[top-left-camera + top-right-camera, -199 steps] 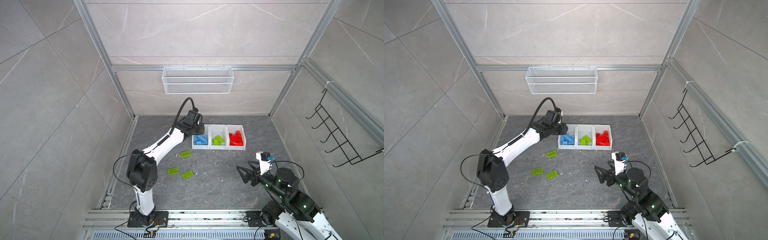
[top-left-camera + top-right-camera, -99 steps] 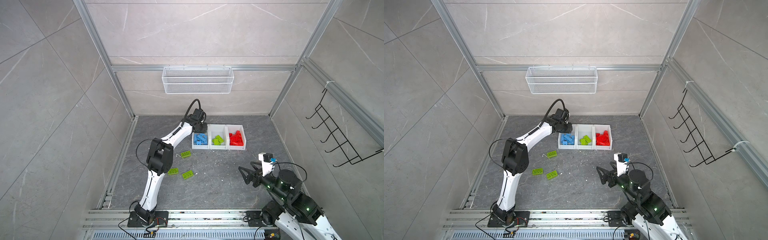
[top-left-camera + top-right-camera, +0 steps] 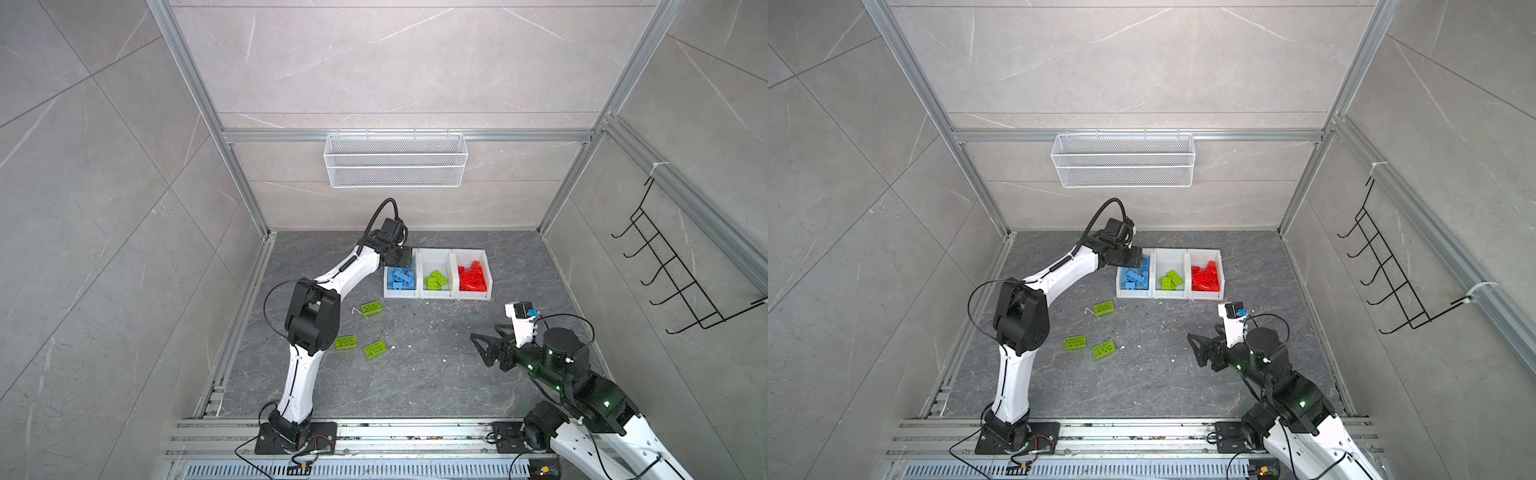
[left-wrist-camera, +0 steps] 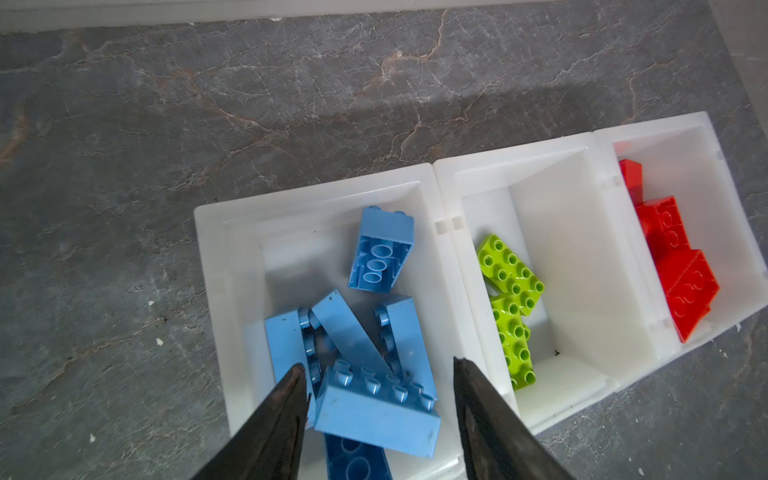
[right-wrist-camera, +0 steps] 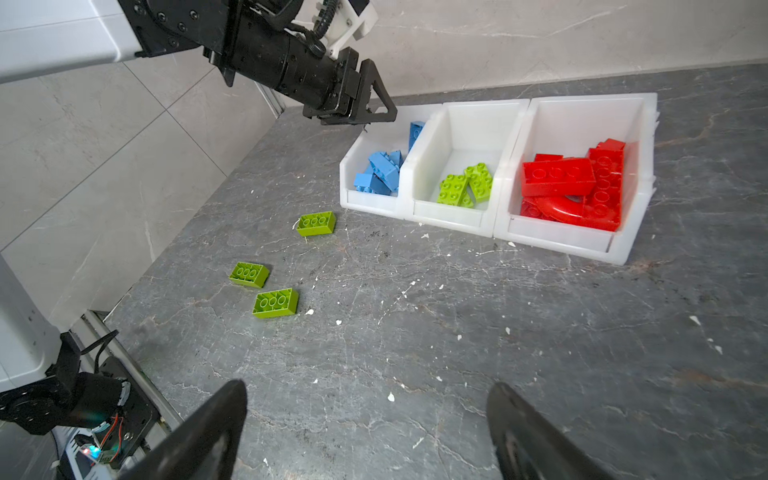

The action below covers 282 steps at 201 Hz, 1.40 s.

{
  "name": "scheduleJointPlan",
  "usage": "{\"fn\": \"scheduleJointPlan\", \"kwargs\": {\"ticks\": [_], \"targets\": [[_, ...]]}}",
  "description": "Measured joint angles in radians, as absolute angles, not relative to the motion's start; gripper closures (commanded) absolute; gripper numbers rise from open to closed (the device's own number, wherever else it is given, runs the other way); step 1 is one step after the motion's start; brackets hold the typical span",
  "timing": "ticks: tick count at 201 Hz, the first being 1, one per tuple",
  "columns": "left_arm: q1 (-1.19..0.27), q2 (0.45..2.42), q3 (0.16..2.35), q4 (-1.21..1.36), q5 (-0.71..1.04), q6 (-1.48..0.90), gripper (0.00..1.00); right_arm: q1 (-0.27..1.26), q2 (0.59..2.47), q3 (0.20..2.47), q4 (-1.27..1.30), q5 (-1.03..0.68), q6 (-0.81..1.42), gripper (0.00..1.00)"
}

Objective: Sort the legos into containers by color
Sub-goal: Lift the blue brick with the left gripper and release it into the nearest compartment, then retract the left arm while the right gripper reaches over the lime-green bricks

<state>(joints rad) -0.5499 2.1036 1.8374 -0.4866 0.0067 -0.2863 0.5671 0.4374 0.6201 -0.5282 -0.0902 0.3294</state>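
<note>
Three joined white containers (image 3: 436, 296) are sitting in a row on the grey stone table (image 5: 457, 332), and the left gripper (image 4: 376, 368) is hovering just above the end one, the one nearest its own arm. Its two dark fingers (image 4: 274, 415) are standing partly apart and are clamping nothing. A blue brick (image 4: 374, 409) is lying between and just under the fingertips, on top of the other blue legos (image 4: 382, 253) piled in that container. A clear gap is showing between the brick and one finger, and I cannot tell whether the other finger is touching its edge. One container along from this gripper, the middle one is holding lime green legos (image 4: 511, 274). The farthest one is holding the red legos (image 4: 681, 282), among them a red arch (image 5: 559, 208). The right gripper (image 5: 368, 390) is hanging low over bare table, well apart from the containers, with its fingers spread wide and nothing between them. Ahead of it, toward the left arm's base, three loose green bricks (image 5: 275, 303) are lying hollow side up on the table, apart from one another. The one nearest the containers is lying just in front of the blue container. High on the back wall, a white wire basket (image 3: 395, 162) is hanging.
</note>
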Motion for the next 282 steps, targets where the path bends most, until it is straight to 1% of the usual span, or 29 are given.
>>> {"fn": "scheduleJointPlan", "kwargs": {"ticks": [23,47,71,87,106,121,144,170,198,239,282], "targets": [[-0.550,1.912,1.655,-0.443,-0.033,-0.284,0.40,0.567,0.483,0.628,-0.530,-0.099,0.329,0.12],[-0.550,1.602,1.401,-0.381,-0.110,-0.280,0.38,0.573,0.600,0.672,-0.544,-0.097,0.329,0.12],[-0.531,1.272,1.124,-0.329,-0.191,-0.298,0.26,0.620,0.722,0.723,-0.547,-0.089,0.325,0.11],[-0.501,1.066,0.933,-0.305,-0.235,-0.326,0.21,0.698,0.836,0.770,-0.545,-0.063,0.318,0.10],[-0.477,0.882,0.729,-0.311,-0.290,-0.356,0.11,0.808,0.998,0.845,-0.532,-0.028,0.318,0.09],[-0.477,0.773,0.598,-0.319,-0.332,-0.374,0.08,0.884,1.138,0.904,-0.504,-0.017,0.322,0.09],[-0.477,0.661,0.482,-0.347,-0.394,-0.390,0.01,0.957,1.317,0.978,-0.472,-0.004,0.339,0.08],[-0.474,0.545,0.422,-0.357,-0.471,-0.394,0.01,1.017,1.515,1.072,-0.459,0.014,0.358,0.07],[-0.464,0.444,0.349,-0.316,-0.499,-0.394,0.01,1.060,1.672,1.172,-0.453,0.029,0.371,0.06],[-0.455,0.405,0.250,-0.285,-0.469,-0.420,0.01,1.073,1.842,1.312,-0.451,0.032,0.384,0.06],[-0.454,0.423,0.285,-0.286,-0.467,-0.390,0.01,1.080,1.970,1.422,-0.454,0.039,0.421,0.05]]}}
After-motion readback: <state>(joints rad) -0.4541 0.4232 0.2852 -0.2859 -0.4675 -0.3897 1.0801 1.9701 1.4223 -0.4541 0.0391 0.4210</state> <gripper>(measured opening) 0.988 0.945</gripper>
